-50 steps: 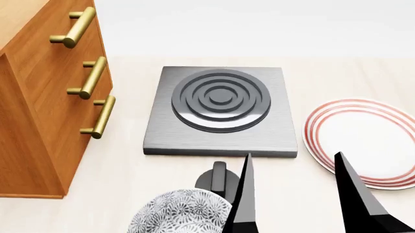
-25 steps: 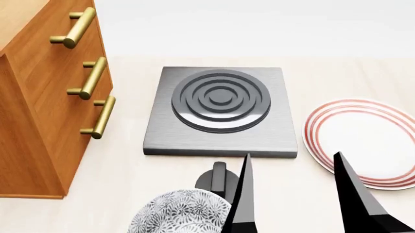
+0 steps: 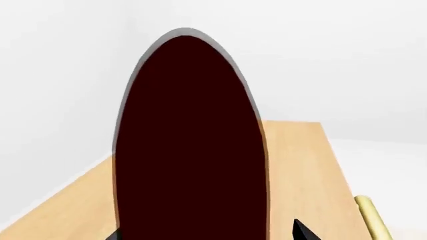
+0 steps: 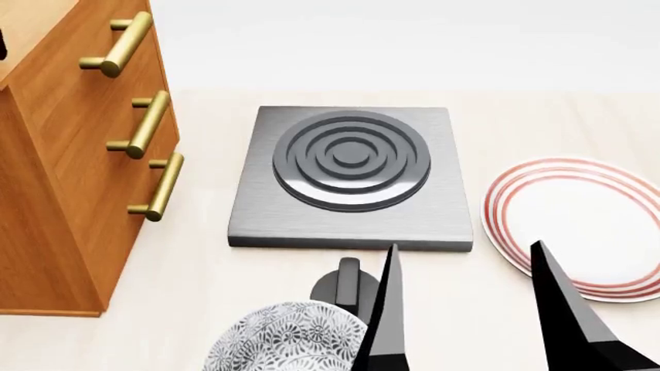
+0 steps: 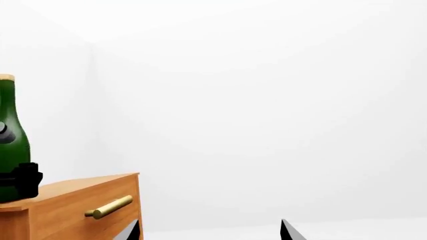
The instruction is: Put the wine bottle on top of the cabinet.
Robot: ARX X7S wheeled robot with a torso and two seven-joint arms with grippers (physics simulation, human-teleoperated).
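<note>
Two black fingers of the right gripper point(image 4: 469, 309) rise from the lower edge of the head view, spread well apart with nothing between them, above the pale table point(image 4: 206, 270). Behind them lie a grey square hob point(image 4: 353, 176) with raised rings, a red-rimmed white plate point(image 4: 583, 224) to its right, a patterned bowl point(image 4: 284, 338) near the bottom, and a small dark knob point(image 4: 347, 284) just beyond the bowl. At the left stands the cabinet point(image 4: 73, 193) with its brass handles point(image 4: 150, 124). In the right wrist view the wine bottle point(image 5: 10, 135) stands upright over the cabinet top, a black finger of the left gripper point(image 5: 23, 180) pressed against its lower side. The left wrist view is filled by the dark bottle close up, held between the finger tips, the cabinet top beyond it
</note>
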